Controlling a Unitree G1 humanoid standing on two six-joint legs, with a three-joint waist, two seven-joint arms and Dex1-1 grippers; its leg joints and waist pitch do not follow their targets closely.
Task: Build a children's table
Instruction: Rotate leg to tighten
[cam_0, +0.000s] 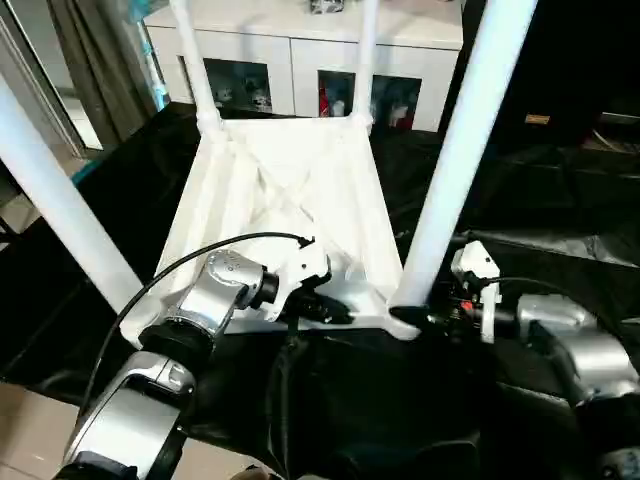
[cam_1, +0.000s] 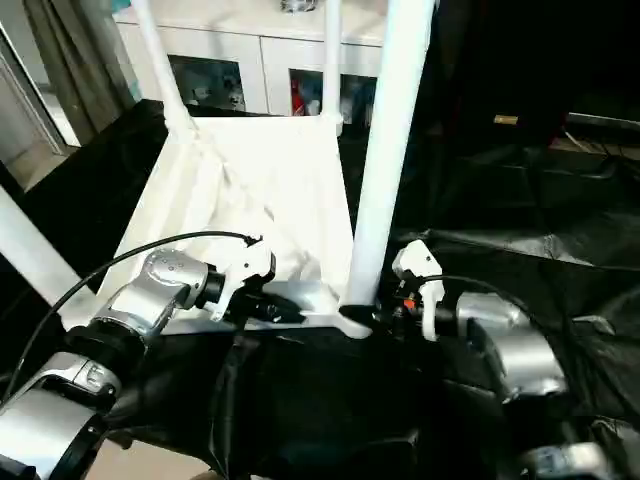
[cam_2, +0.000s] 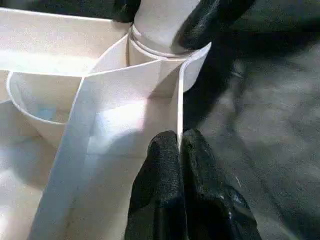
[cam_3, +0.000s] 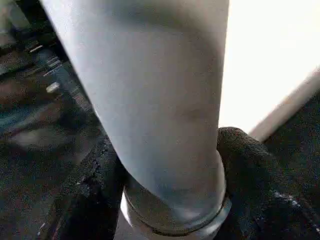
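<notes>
Left gripper (cam_2: 179, 150) pinched closed, right gripper (cam_3: 165, 190) clamped.

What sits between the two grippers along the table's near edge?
In the left eye view, the upturned table top's near rim spans the gap: the left gripper pinches it, and the right gripper clasps the near right leg at its corner socket.

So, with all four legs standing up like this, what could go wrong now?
The right claw grips the near right leg only at its base, so the long leg could lean or work out of its socket.

The left claw pinches just the thin edge of the table top; that rim might slip free, and the upside-down top could shift on the black sheet.
</notes>
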